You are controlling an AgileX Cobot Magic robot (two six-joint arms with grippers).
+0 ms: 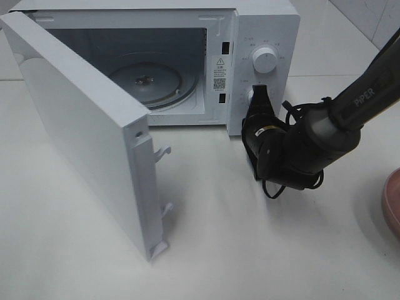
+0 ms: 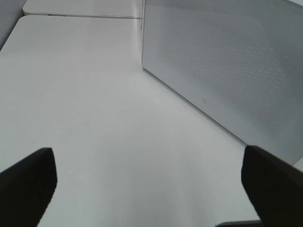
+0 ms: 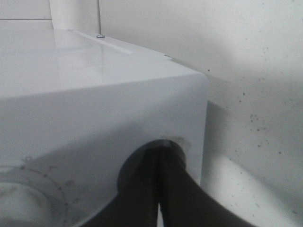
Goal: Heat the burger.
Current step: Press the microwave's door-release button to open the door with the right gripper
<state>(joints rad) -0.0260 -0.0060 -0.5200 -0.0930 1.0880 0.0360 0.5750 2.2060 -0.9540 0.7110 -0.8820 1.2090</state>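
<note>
The burger is out of view in every frame. The white microwave (image 1: pixel 262 25) stands with its door (image 1: pixel 81 137) swung wide to the left, and its glass turntable (image 1: pixel 147 81) is bare. My right gripper (image 1: pixel 261 94) is shut, its tips against the control panel at the lower knob, below the upper knob (image 1: pixel 265 60). In the right wrist view the right gripper's (image 3: pixel 161 153) dark fingers meet at the panel of the microwave (image 3: pixel 94 94). My left gripper (image 2: pixel 149 189) is open with nothing between its fingers (image 2: pixel 28 184), low over the table, facing the door's outer face (image 2: pixel 227 61).
A round pink plate (image 1: pixel 392 200) pokes in at the right edge of the table. The open door juts toward the table's front left. The right arm's cables hang in front of the microwave's right side. A tiled wall stands behind.
</note>
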